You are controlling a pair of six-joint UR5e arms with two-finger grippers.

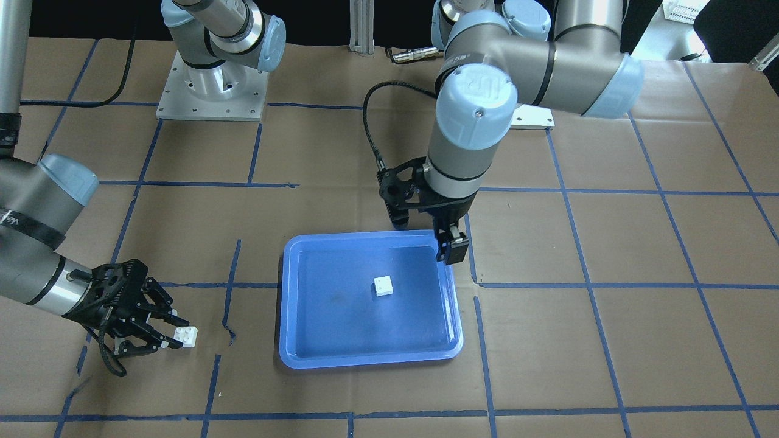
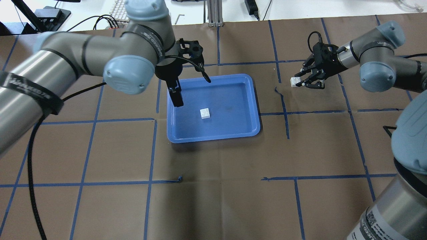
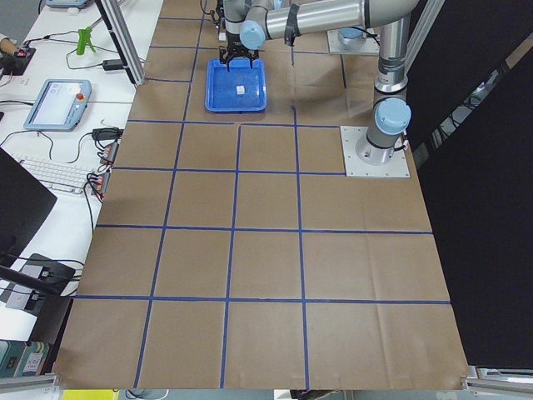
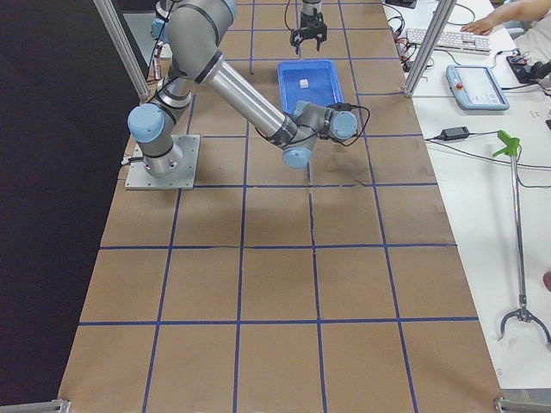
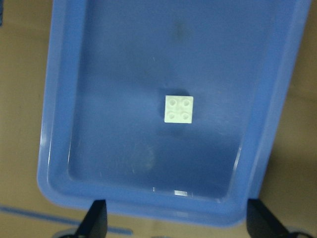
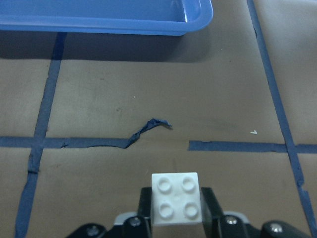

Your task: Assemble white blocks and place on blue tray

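The fingers [image 5: 97, 222] of the left gripper [image 1: 426, 236] stand wide apart and hold nothing. In the left wrist view their two tips show at the bottom corners, with the short end of the tray [image 2: 233, 103] between them. The right gripper [image 2: 300, 81] is clenched on a white block [image 6: 177, 204], studs up, pinched at its very tip.

The table [image 2: 217, 200], gridded with blue tape [image 2: 100, 183], carries everything. On it lies one tray, its long side running across the robot from left to right. The left gripper hangs above the tray's left end, clear of its floor. The right gripper is low over the table on the robot's right of the tray, apart from the rim. Whether its block touches the table I cannot tell.

There are two blocks. The second block [image 2: 205, 113] sits loose on the tray floor, studs up, a little left of the tray's middle and touching neither wall. The two are well apart and not yet joined.

The coming move, as I judge it, turns on this: the held block must travel to the robot's left, over the tray's right rim, and come down square on the studs of the one in the tray. That one lies below and to the right of the empty left fingers, which are much the nearer pair. Being square, the blocks have no long side to line up, only their edges.
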